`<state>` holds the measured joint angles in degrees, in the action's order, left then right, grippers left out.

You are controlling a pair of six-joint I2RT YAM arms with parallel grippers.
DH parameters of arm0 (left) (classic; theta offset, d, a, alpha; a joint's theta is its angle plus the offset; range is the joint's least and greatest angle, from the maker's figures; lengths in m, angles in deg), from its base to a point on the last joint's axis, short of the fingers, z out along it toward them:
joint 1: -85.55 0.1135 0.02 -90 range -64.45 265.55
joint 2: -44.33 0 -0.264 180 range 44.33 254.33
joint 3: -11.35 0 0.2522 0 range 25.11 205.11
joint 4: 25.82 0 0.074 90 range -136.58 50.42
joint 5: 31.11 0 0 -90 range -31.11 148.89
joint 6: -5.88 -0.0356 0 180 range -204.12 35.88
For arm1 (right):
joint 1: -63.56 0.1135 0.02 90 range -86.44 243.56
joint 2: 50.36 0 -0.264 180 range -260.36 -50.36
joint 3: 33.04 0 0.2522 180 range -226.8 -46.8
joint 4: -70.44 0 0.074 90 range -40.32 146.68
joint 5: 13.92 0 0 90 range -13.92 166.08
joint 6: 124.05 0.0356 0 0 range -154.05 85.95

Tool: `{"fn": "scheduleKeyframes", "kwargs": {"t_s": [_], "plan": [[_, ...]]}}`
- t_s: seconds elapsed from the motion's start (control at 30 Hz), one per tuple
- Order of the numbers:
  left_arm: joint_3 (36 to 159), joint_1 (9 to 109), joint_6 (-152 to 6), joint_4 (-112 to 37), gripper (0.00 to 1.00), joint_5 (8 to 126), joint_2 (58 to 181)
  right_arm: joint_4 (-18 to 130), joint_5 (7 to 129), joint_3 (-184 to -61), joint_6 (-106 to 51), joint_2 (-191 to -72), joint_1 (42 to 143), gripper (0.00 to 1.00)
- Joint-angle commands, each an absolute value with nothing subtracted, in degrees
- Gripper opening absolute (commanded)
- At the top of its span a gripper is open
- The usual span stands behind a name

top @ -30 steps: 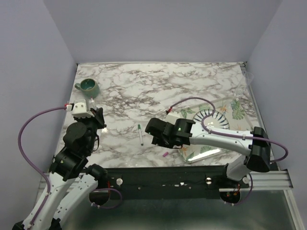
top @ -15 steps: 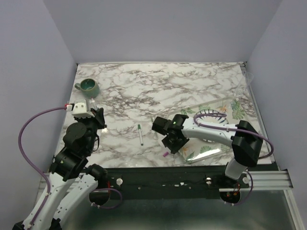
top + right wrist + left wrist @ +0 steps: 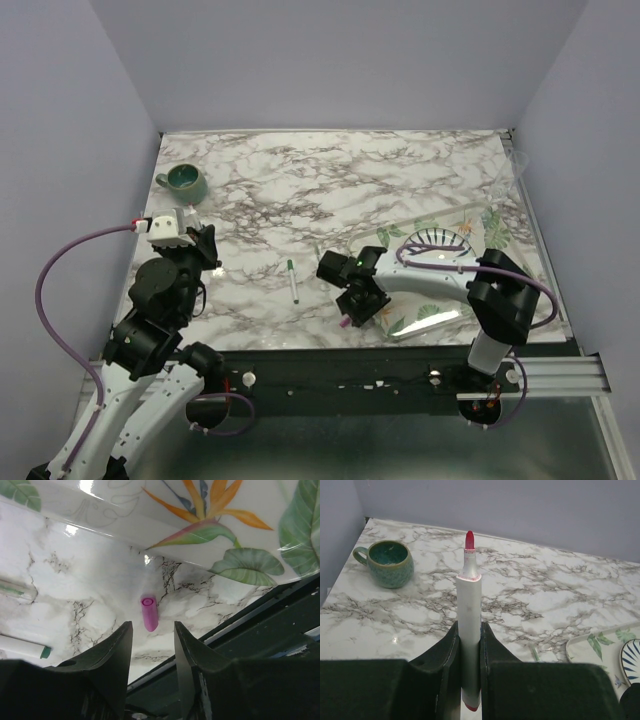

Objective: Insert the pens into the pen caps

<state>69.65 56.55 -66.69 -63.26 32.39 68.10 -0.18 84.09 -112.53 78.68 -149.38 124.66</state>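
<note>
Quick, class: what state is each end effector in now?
Left end effector: closed on the red-tipped pen, held upright.
Right end effector: open, over the pink cap.

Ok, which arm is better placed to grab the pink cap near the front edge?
Right. The right tool sits directly over the pink cap, with its open jaws either side of it. The left tool is shut on the red-tipped pen and is far from the cap.

Left hand (image 3: 470, 630) clamped, pointing sideways — right hand (image 3: 151, 629) parted, pointing downward.
</note>
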Motion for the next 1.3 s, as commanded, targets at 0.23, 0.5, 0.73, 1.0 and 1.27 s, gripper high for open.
{"fn": "scheduleKeyframes", "kwargs": {"t_s": [0.23,0.5,0.73,1.0,1.27], "plan": [[69.32,56.72,-66.02,-62.34,0.0,33.05,67.71,3.33,83.64,-111.39,84.87,-153.27,124.73,0.45],[69.15,56.81,-66.11,-62.34,0.0,32.35,66.92,2.9,81.18,-111.48,83.2,-158.01,124.74,0.38],[69.23,56.72,-66.11,-62.34,0.0,32.7,67.01,0.17,81.79,-112.01,82.23,-159.78,124.82,0.1],[67.92,56.72,-66.9,-58.57,0.0,48.48,67.01,-2.29,97.15,-113.33,76.87,-151.71,124.82,0.01],[63.53,56.72,-60.75,-50.31,0.0,82.6,68.76,10.41,117.19,-113.5,48.78,-129.39,124.73,0.01]]}}
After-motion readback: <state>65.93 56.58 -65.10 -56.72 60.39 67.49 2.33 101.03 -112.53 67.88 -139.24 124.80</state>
